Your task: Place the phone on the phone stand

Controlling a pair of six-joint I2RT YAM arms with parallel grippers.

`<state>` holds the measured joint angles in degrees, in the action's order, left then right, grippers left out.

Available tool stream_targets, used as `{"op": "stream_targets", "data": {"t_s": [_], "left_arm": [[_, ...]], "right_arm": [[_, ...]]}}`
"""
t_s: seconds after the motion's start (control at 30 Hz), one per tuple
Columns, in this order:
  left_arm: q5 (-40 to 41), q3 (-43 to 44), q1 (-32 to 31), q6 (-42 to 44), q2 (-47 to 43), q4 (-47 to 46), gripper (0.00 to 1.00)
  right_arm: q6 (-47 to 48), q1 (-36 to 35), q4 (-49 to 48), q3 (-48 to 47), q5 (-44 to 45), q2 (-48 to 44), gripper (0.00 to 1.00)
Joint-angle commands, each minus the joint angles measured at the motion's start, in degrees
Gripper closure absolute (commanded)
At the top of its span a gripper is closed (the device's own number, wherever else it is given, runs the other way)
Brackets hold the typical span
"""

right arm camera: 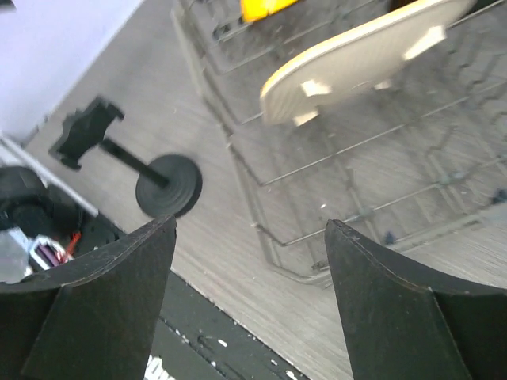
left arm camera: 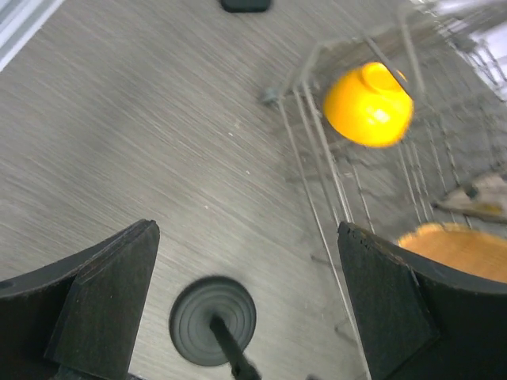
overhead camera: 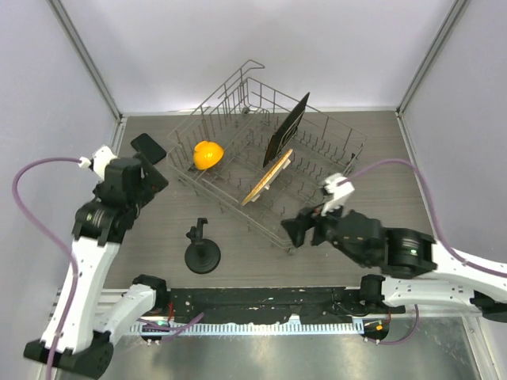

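Observation:
The phone (overhead camera: 148,146) is a glossy black slab lying flat on the table at the left, beside the rack; only its edge shows at the top of the left wrist view (left arm camera: 245,4). The phone stand (overhead camera: 202,252) stands on its disc base near the front, clip up; it also shows in the left wrist view (left arm camera: 212,321) and the right wrist view (right arm camera: 168,184). My left gripper (overhead camera: 155,172) (left arm camera: 245,229) is open and empty, just in front of the phone and raised above the table. My right gripper (overhead camera: 293,229) (right arm camera: 251,224) is open and empty at the rack's near corner.
A wire dish rack (overhead camera: 238,103) fills the middle and back of the table. It holds a yellow bowl (overhead camera: 207,154), an upright black board (overhead camera: 287,129) and a leaning wooden board (overhead camera: 268,178). A black rail (overhead camera: 261,301) runs along the near edge.

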<state>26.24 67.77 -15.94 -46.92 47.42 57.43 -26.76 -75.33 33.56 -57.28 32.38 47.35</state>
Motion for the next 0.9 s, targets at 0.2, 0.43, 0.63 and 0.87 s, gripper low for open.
{"op": "stream_targets", "data": {"t_s": [0.2,0.43,0.63,0.87], "left_arm": [[-27.79,3.07,37.35,-5.63,30.23,-15.93,0.00],[-33.28,21.65,38.36,-3.28,54.91,-24.39,0.00],[-35.19,44.01,35.81,0.51,75.07,-13.40,0.00],[-23.02,67.55,32.48,1.39,91.50,0.11,0.00]], "right_arm": [[0.31,0.01,-0.78,4.37,12.36,-9.30,0.12],[1.71,0.10,-0.95,5.68,2.44,-11.49,0.10],[4.78,0.10,-1.22,7.53,1.72,-16.59,0.10],[6.72,0.09,1.33,5.60,6.81,-22.12,0.10]]}}
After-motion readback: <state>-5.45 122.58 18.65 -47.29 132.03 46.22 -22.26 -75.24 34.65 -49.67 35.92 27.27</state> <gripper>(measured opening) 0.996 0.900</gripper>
